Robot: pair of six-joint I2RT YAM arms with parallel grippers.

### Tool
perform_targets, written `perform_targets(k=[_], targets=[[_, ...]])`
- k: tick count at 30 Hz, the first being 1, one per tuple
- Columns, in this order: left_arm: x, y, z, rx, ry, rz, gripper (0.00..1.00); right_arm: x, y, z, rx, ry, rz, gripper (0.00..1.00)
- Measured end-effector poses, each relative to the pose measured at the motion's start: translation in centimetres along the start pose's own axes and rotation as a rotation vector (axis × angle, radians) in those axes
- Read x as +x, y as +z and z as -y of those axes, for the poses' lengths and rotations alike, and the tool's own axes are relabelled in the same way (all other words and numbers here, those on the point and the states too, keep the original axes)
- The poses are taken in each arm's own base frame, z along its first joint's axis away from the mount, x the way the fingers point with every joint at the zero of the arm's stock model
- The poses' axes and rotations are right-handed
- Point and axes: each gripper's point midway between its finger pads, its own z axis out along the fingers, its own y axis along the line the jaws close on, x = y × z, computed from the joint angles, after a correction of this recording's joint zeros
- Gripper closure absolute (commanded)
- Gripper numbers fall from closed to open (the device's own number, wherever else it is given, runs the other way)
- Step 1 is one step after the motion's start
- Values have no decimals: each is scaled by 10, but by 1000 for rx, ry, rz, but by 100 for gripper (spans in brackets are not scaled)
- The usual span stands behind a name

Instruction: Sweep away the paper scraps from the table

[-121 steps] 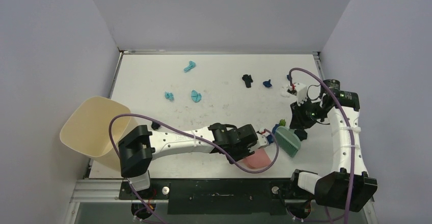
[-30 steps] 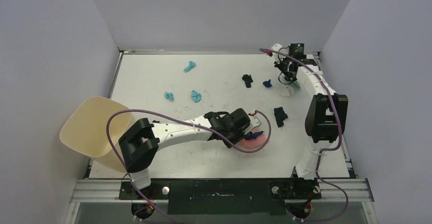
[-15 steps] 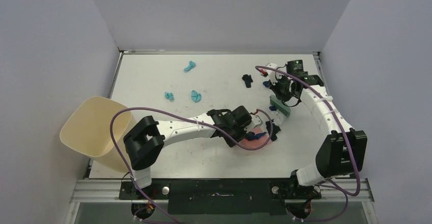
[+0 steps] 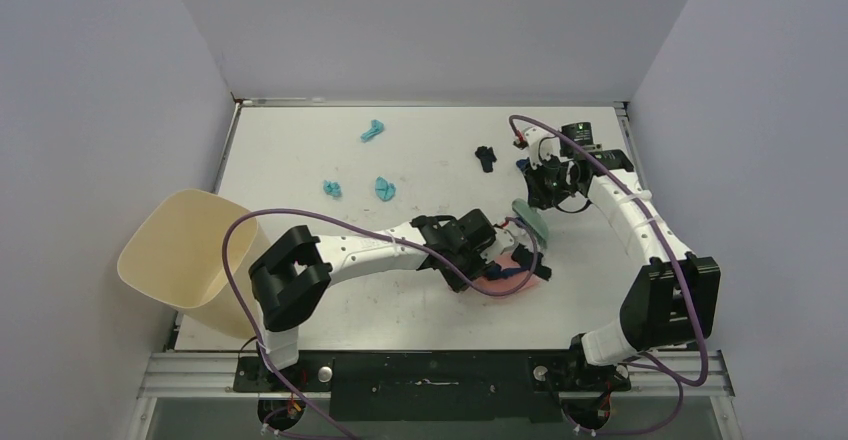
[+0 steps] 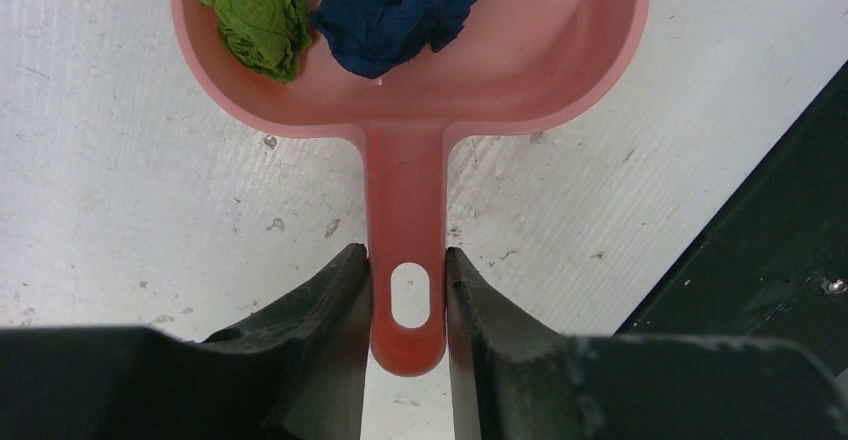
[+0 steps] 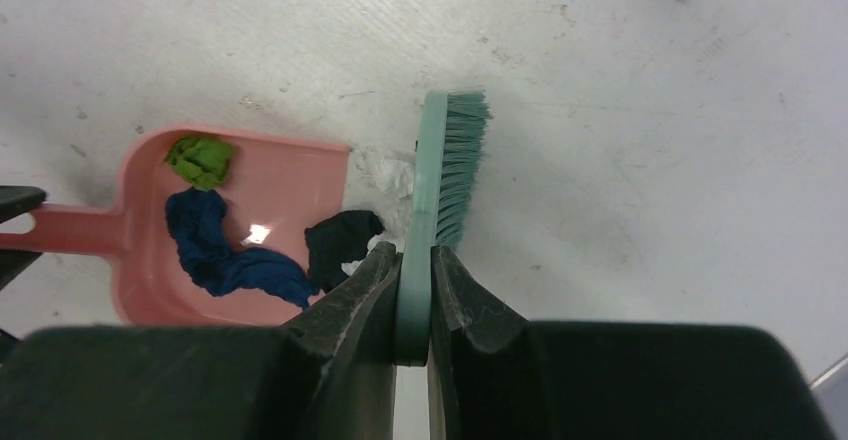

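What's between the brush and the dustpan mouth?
A black scrap and a white scrap, beside the dustpan's lip, in the right wrist view.

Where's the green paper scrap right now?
In the left wrist view, the green scrap lies inside the pink dustpan, just left of a dark blue scrap.

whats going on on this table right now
Two robot arms are sweeping up. The left end effector grips the pink dustpan by its handle; a green scrap and a blue scrap lie in it. The right end effector holds the teal brush beside a black scrap at the pan's mouth. Several teal scraps lie farther back on the table.
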Motion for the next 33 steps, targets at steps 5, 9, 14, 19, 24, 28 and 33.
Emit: perform_targets(k=[5,9,14,19,24,28,33], targets=[[-4,1,-4,-14,-19,18,100,-5,-5,-26,-100,42,16,95],[-6,1,-11,-34,-43,24,100,1,-18,-46,-161,80,-6,95],[-10,1,-15,-56,-53,40,100,4,-32,-58,-193,110,-19,95],[-12,4,-18,-71,-61,62,100,-3,-47,-65,-213,111,6,95],[-9,2,-18,-72,-61,88,100,-24,-61,-59,-187,88,68,95],[-14,-6,-17,-68,-60,128,100,-45,-75,-49,-150,70,135,95],[-24,-10,-14,-48,-59,168,100,-56,-83,-33,-96,70,182,95]])
